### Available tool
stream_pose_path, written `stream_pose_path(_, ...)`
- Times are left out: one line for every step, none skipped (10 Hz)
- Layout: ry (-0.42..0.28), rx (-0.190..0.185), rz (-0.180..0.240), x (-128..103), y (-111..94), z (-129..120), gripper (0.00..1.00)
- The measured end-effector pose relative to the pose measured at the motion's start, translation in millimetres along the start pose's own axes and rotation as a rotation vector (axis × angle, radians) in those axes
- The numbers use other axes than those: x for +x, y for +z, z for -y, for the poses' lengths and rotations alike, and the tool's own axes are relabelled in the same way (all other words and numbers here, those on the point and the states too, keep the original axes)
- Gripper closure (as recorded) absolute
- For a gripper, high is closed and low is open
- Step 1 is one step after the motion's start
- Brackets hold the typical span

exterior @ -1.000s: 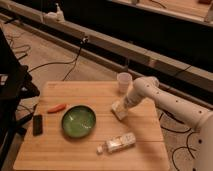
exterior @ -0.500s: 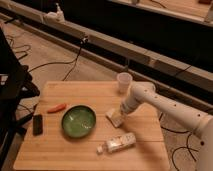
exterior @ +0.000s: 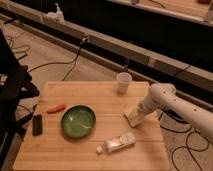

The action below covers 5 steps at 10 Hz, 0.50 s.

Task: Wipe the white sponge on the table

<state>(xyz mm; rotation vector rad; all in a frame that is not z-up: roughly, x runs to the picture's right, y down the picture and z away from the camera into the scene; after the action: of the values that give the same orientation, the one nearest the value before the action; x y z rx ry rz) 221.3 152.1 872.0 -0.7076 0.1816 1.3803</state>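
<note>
The white sponge (exterior: 133, 119) lies flat on the right part of the wooden worktop (exterior: 60, 155), with the claw (exterior: 139, 113) clenched on it from above at the end of a white arm (exterior: 170, 97) reaching in from the right. A white cup (exterior: 123, 81) stands behind it near the far edge. A green bowl (exterior: 78, 121) sits to its left, a white bottle (exterior: 117, 144) lies on its side in front, and an orange piece (exterior: 56, 107) and a small black object (exterior: 37, 124) lie far left.
</note>
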Motion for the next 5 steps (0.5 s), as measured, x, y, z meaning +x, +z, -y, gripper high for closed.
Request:
stream_pose_path(-0.011,0.028,0.02,-24.5,-6.1,3.4,1.0)
stream_pose_path(-0.032,0.038,0.03,-43.1,-4.9,-2.8,1.0)
stream_pose_path(-0.063,0.037,0.035,-60.4,-0.8,-16.6,1.0)
stream_pose_path(-0.093,0.025,0.031,-70.1,7.2,-33.1,1.0)
stream_pose_path(-0.121,0.005,0.023,-74.3,15.5,-51.1,1.0)
